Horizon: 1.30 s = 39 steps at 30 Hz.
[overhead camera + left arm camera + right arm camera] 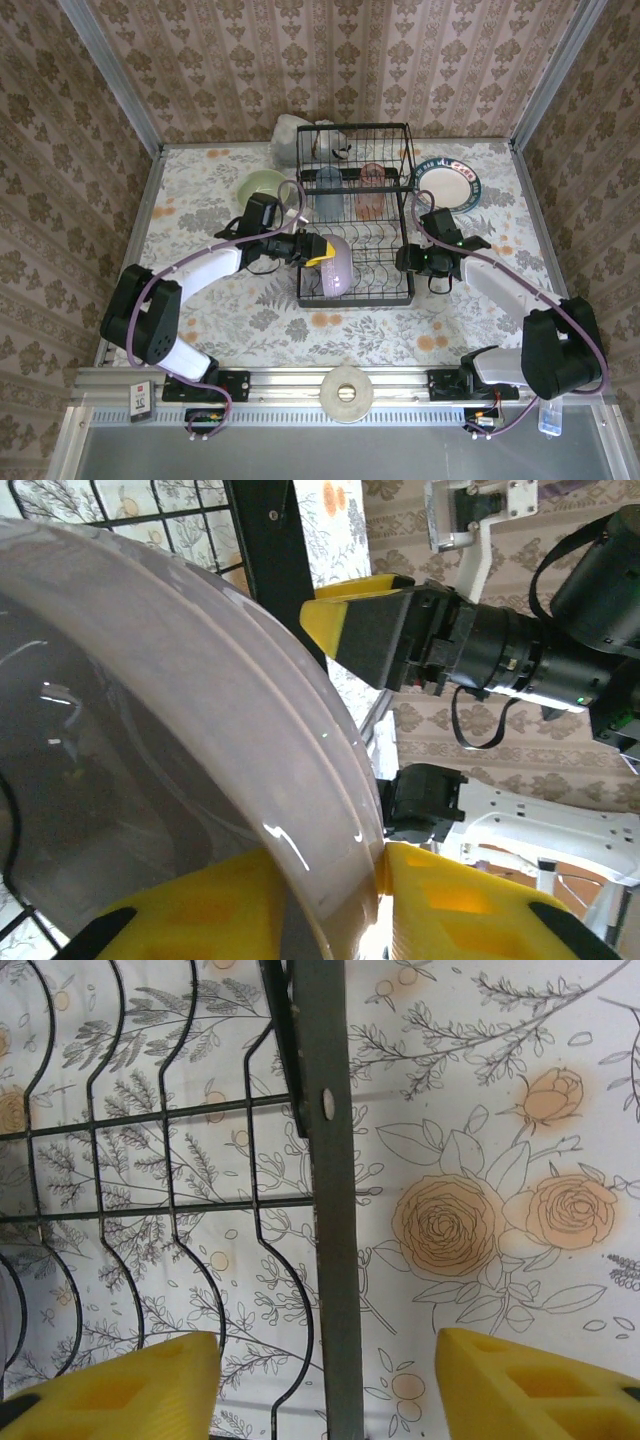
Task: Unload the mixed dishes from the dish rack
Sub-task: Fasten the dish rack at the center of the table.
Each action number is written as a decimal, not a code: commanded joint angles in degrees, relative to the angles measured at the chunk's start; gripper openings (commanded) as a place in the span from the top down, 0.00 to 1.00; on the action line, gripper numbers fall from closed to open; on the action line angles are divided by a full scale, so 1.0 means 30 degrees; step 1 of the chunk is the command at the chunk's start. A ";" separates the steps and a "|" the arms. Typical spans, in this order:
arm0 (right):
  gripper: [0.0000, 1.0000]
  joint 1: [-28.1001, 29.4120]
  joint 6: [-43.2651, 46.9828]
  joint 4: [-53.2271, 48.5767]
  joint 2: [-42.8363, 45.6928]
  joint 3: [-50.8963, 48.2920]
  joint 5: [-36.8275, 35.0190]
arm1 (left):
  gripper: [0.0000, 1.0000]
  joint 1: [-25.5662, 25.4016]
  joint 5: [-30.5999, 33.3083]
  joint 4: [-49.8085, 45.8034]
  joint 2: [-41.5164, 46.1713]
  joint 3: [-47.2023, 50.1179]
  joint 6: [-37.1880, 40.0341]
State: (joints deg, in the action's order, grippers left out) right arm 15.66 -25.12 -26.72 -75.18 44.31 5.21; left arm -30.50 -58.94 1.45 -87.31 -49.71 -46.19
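The black wire dish rack [356, 215] stands mid-table. A lavender bowl [336, 266] stands on edge in its front left corner. My left gripper [318, 250] is closing on that bowl's rim [340, 780], one yellow finger [470, 910] on each side. My right gripper [412, 260] is open at the rack's right side, its fingers [130, 1390] straddling the rack's grey frame bar [328, 1210] without touching it. A grey-blue tumbler [330, 190] and a pink tumbler [372, 190] sit in the rack. The striped plates are out of view.
A pale green bowl [262, 188] lies on the floral tablecloth left of the rack. A white plate with a dark patterned rim [448, 185] lies to the rack's right. A grey-white lumpy object [293, 130] sits behind the rack against the wall.
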 commanded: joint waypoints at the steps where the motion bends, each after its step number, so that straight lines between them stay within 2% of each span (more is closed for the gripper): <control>1: 0.48 -0.0136 0.0527 0.0243 -0.0307 0.0690 0.0210 | 0.72 -0.0006 -0.0692 0.1134 -0.0384 0.0522 -0.0851; 7: 0.56 -0.0155 0.0931 0.0200 -0.0500 0.0858 0.0229 | 0.83 0.0089 -0.1282 0.3187 -0.0844 0.1127 -0.2216; 12: 0.69 -0.0176 0.1460 0.0046 -0.1120 0.1165 0.0582 | 0.90 0.0118 -0.1544 0.3684 -0.1369 0.1324 -0.2327; 15: 0.77 -0.0173 0.1591 -0.0045 -0.1395 0.1281 0.0606 | 0.92 0.0118 -0.1506 0.3340 -0.1580 0.1333 -0.1975; 22: 0.85 -0.0166 0.1798 -0.0039 -0.2238 0.1334 0.0606 | 0.97 0.0206 -0.1749 0.3854 -0.1792 0.1483 -0.2047; 24: 0.86 -0.0178 0.1820 -0.0087 -0.2485 0.1394 0.0607 | 0.99 0.0206 -0.1970 0.4680 -0.2047 0.1567 -0.2421; 29: 1.00 -0.0181 0.2033 -0.0117 -0.2859 0.1429 0.0694 | 1.00 0.0206 -0.2672 0.8100 -0.3095 0.1971 -0.4459; 33: 1.00 -0.0165 0.2159 -0.0121 -0.2832 0.1374 0.0752 | 1.00 0.0206 -0.3088 1.0722 -0.3536 0.2302 -0.5763; 36: 1.00 -0.0162 0.2235 -0.0156 -0.2828 0.1425 0.0754 | 1.00 0.0206 -0.3176 1.0261 -0.3419 0.2282 -0.4571; 39: 1.00 -0.0155 0.2238 -0.0130 -0.2850 0.1394 0.0753 | 1.00 0.0148 -0.3105 0.8874 -0.3359 0.2107 -0.2032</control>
State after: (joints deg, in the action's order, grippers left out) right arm 15.25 -19.22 -26.98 -82.52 47.90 4.91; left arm -29.54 -71.59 31.68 -95.31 -44.25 -60.53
